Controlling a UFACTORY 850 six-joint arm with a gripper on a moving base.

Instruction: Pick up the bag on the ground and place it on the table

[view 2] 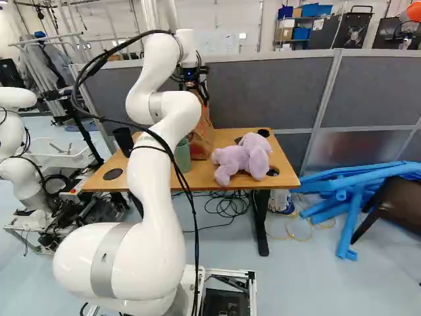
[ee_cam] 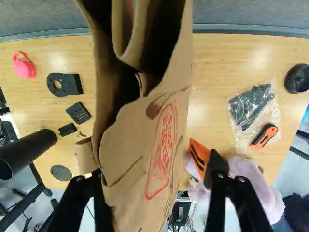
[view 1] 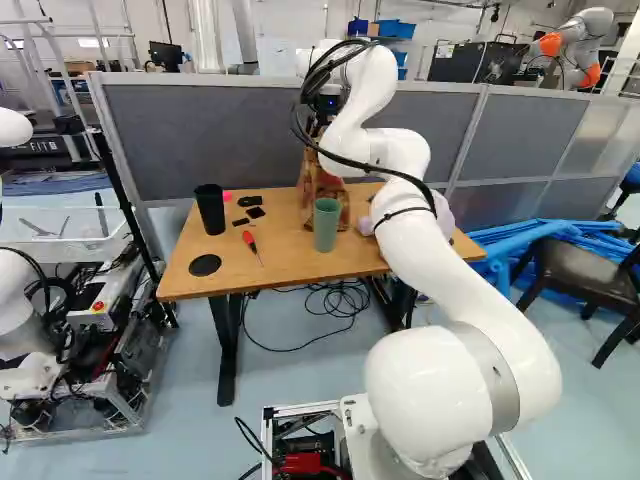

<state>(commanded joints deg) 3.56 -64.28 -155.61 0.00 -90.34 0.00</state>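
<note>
My end effector (ee_cam: pixel 147 166) looks spread apart, the paper bag (ee_cam: pixel 133 135) between its fingers, not clamped. The bag seems to stand on the worktop (ee_cam: pixel 212 108), beyond the green cup (view 1: pixel 326 225). I should check it's steady, then rise straight and slowly, snagging nothing.

From my remote seat I see a plain tan-brown paper bag (ee_cam: pixel 149 159) with a red oval print, on a rectangular honey-coloured table (view 2: pixel 283 158) with fine wood grain. The plush toy (view 2: pixel 233 160) is solid lilac. One tapered tumbler (view 1: pixel 209 210) is black, another (view 1: pixel 326 226) muted green. My white jointed arm (view 2: pixel 158 191) has grey bands, and my two-fingered gripper (view 2: pixel 199 91) is black with orange pads (ee_cam: pixel 199 157).
</note>
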